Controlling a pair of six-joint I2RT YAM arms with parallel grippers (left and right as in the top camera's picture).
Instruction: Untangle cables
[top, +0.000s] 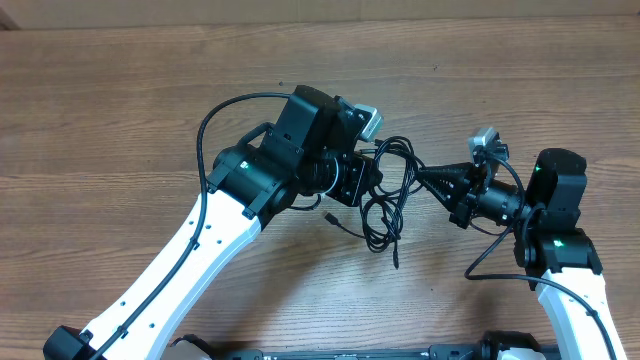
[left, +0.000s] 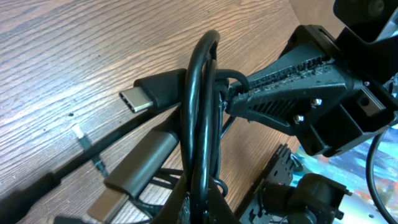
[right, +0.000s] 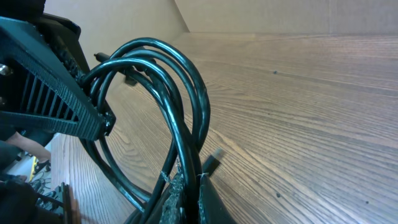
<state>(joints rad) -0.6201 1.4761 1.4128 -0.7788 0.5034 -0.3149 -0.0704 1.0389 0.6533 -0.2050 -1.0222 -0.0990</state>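
the cables hang bunched above the table. left gripper at nine o'clock and right gripper at three are both clamped on the loops. the next move likely calls for the right gripper to open and grip again.

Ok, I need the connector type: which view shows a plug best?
Left wrist: a plug sits close up, its metal tip sharp. Overhead shows the cables whole, but plugs only as tiny ends. Right wrist shows loops and one blurred shape, maybe a plug.
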